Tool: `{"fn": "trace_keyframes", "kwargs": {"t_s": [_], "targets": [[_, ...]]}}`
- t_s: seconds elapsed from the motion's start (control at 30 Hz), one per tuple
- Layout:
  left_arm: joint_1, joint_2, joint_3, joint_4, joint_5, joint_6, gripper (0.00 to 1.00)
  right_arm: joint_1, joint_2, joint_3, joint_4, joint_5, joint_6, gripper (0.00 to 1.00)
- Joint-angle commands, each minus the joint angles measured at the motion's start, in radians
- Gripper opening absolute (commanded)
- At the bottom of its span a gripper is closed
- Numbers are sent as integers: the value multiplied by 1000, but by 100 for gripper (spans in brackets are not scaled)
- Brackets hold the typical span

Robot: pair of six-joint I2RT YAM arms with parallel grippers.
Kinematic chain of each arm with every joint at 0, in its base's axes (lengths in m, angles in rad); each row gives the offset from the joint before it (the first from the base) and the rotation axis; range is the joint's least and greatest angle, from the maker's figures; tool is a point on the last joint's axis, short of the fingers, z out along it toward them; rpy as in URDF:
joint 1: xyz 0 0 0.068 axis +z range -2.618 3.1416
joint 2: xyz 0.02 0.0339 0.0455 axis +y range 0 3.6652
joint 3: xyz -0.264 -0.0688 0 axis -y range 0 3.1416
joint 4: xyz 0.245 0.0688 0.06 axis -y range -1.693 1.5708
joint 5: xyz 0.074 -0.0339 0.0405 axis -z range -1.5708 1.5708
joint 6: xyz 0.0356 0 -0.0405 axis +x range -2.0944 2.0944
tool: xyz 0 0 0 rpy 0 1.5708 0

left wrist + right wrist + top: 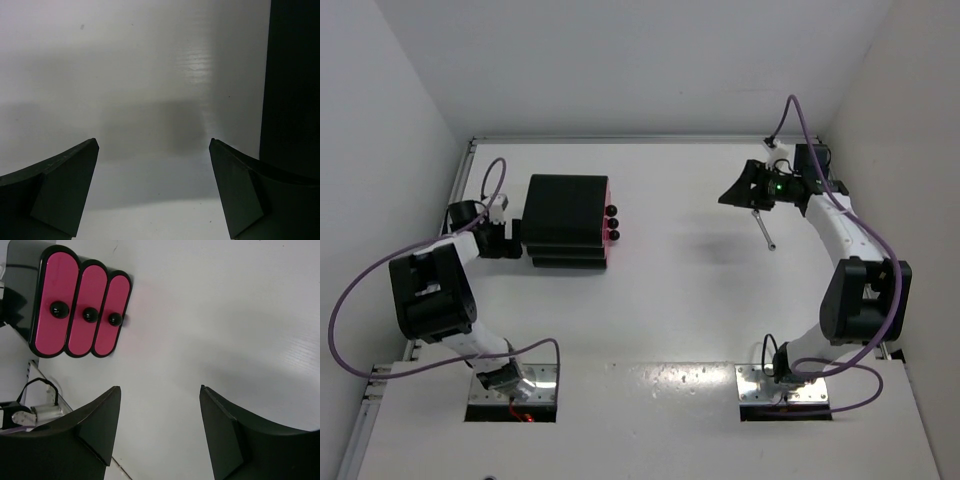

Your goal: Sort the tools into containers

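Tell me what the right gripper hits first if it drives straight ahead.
The right gripper would probably meet the bare table first: only white surface shows between its open jaws. The cabinet lies off to one side of that line; depth is unclear.

Left claw point(154, 147) and right claw point(160, 389) both gape wide (each empty), arms bent.

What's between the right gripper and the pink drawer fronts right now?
Only bare table, in top and right wrist views; the metal rod lies near the right gripper, off that line.
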Motion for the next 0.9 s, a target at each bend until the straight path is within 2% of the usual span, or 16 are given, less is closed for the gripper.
{"fn": "trace_keyframes", "kwargs": {"t_s": [0.0,0.33,0.87], "targets": [[-32,38,44,49,53,27,100,-10,-11,16,23,-24,-17,64],[-179,81,91,29,98,5,100,-10,10,25,21,-24,-17,64],[-393,102,91,98,61,-184,100,-10,19,25,12,-6,-27,64]]}}
